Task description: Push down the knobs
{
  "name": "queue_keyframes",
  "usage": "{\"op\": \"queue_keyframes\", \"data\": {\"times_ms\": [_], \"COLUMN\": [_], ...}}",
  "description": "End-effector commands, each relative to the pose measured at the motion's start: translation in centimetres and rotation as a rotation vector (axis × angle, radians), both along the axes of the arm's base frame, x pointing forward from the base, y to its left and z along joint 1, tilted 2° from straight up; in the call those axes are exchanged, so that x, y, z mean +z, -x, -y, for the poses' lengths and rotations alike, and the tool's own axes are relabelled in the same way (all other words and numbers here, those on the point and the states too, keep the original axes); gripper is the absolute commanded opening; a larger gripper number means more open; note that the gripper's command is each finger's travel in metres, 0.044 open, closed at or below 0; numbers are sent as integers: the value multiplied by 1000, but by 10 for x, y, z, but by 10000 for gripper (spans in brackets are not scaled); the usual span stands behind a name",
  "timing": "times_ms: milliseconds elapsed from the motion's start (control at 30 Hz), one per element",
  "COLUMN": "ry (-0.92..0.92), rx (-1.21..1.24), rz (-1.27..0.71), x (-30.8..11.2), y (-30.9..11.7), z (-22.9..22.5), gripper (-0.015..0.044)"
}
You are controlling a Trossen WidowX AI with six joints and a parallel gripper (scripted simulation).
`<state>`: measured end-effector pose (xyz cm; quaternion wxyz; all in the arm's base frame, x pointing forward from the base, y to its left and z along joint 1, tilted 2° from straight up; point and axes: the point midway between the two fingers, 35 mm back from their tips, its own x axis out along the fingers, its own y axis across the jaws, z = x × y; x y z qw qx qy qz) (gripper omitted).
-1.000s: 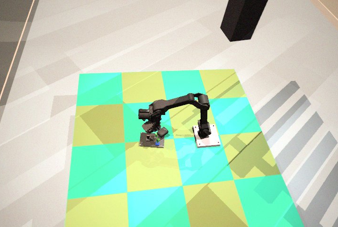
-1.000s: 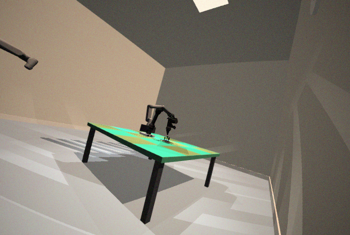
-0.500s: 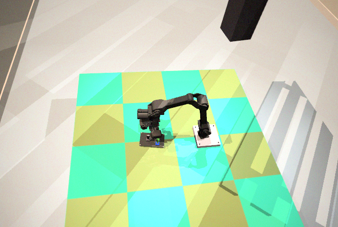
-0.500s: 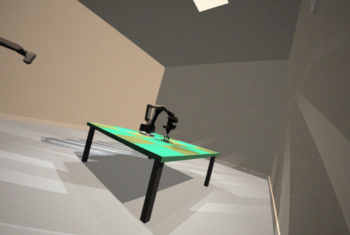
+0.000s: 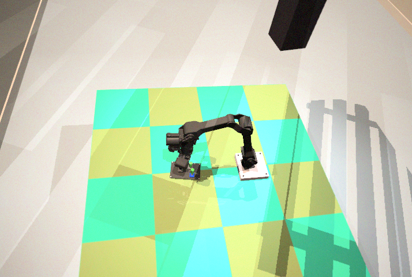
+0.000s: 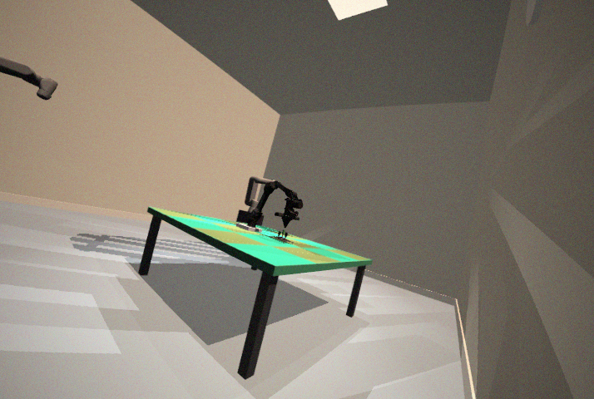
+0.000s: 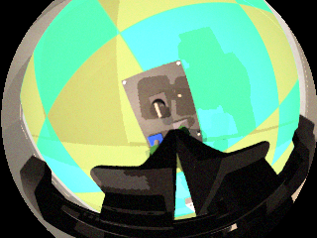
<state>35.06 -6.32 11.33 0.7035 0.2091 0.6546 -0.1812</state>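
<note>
The dark circuit board (image 5: 179, 176) (image 7: 132, 93) stands on the table. A green knob (image 5: 192, 169) (image 7: 154, 150) is over the blue potentiometer (image 5: 191, 175) (image 7: 155, 139); my left finger partly covers it in the wrist view. A second green knob (image 5: 190, 164) (image 7: 183, 130) shows just beyond my fingertips in the wrist view, mostly hidden. A black round part with a pale marker (image 7: 158, 107) stands farther along the board. My gripper (image 6: 285, 225) (image 7: 176, 131) is shut and empty, pointing down, its tips a little above the parts. How far down each knob sits cannot be told.
The arm's white base plate (image 5: 261, 169) is to the right of the board in the top view. The arm arches over between the base and the board. The checkered table (image 5: 121, 202) (image 6: 279, 265) extends around both.
</note>
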Motion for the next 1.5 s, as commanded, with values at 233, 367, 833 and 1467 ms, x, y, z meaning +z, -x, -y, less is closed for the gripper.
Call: {"op": "queue_keyframes", "data": {"times_ms": [233,367,833,1467], "ry": [-30,-40,-69,-103], "rx": [-399,-537,-1022,-1680], "rz": [-20,-25,-42,-61], "x": [1,2,6,10], "y": [-4,-5,-10,-15], "z": [-1,-1,-1,-2], "gripper": [0,0,0,0]}}
